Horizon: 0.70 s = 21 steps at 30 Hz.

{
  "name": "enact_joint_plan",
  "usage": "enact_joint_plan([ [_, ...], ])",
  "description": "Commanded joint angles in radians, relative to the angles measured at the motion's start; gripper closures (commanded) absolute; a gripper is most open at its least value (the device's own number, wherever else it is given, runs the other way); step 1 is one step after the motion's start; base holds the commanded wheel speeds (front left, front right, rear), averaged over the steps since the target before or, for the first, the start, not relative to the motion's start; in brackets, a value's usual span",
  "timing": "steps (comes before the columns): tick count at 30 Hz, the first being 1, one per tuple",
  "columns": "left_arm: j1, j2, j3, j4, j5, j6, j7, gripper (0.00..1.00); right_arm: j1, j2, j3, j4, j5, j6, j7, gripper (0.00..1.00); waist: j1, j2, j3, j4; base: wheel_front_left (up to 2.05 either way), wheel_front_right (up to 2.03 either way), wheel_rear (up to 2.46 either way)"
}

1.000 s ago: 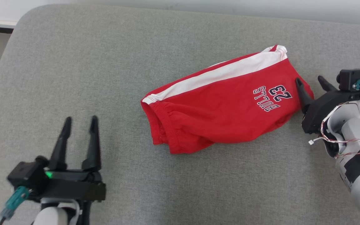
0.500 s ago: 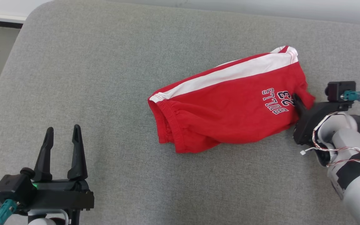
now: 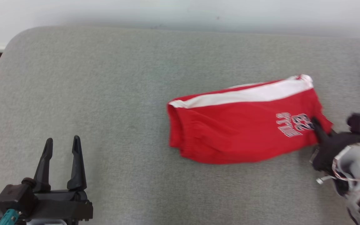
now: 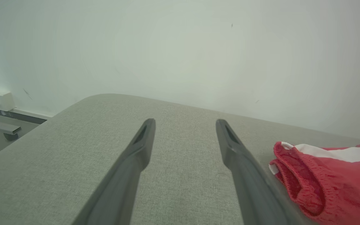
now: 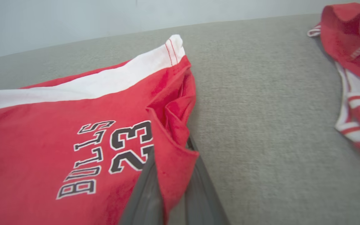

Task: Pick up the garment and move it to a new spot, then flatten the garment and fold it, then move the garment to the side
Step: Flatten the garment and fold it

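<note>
Pinching the garment hem: right end effector.

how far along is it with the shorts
Done: nothing complete; the red shorts lie rumpled on the grey cushion. In hand: the pick-up, with the right gripper shut on their hem beside the printed number. To do: moving them, flattening, folding and setting aside. The left gripper hangs open, apart from them.
</note>
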Motion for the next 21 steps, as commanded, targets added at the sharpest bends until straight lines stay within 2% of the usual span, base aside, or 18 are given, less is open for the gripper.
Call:
enact_joint_plan([
  [1,0.012,0.000,0.002,-0.003,0.007,-0.003,0.000,0.00,0.027,-0.023,-0.009,-0.004,0.016,-0.003,-0.010,1.00,0.0001,0.0001,-0.031,-0.033,0.00,0.00,0.00],
  [4,0.018,0.000,0.000,-0.009,0.012,-0.004,0.000,0.00,0.078,-0.065,-0.032,-0.020,0.047,-0.003,-0.031,1.00,0.0001,0.0001,-0.039,-0.040,0.00,0.00,0.00],
  [8,0.027,0.000,0.010,-0.015,0.009,-0.004,0.000,0.00,0.111,-0.089,-0.051,-0.034,0.059,-0.003,-0.042,1.00,0.0001,0.0001,-0.043,-0.051,0.00,0.00,0.00],
  [15,0.044,0.000,0.019,-0.008,0.007,-0.001,0.000,0.00,0.080,-0.050,-0.035,-0.094,0.008,-0.003,-0.064,1.00,0.0001,0.0001,-0.054,-0.070,0.00,0.00,0.00],
  [21,0.047,0.000,0.025,-0.009,0.012,-0.002,0.000,0.00,0.061,0.005,0.001,-0.213,-0.047,-0.003,-0.084,1.00,0.0001,0.0001,-0.069,-0.076,0.00,0.00,0.00],
])
